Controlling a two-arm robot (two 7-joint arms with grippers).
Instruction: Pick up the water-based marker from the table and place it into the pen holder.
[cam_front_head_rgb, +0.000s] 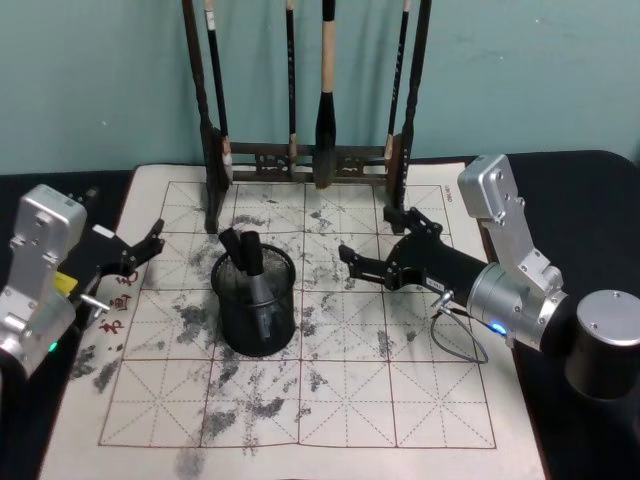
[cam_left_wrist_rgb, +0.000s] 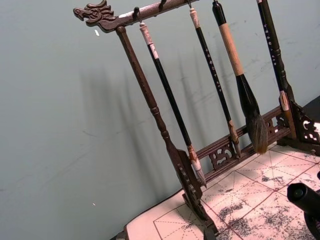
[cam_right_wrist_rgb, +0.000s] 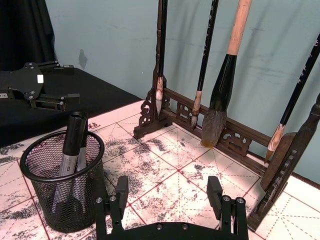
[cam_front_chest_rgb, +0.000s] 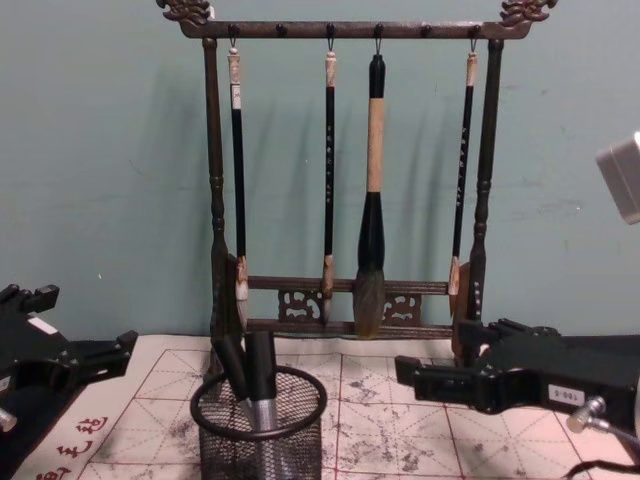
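The pen holder, a black wire-mesh cup, stands on the ink-stained practice sheet left of centre. Two water-based markers with black caps and grey barrels stand upright inside it, also seen in the right wrist view as markers in the pen holder. My right gripper hovers just right of the holder, open, with nothing between its fingers. The left gripper rests at the sheet's left edge, open and empty.
A tall dark wooden rack hung with several calligraphy brushes stands at the back of the sheet, close behind the holder. The gridded paper lies on a black tablecloth. A thin cable loops off my right wrist.
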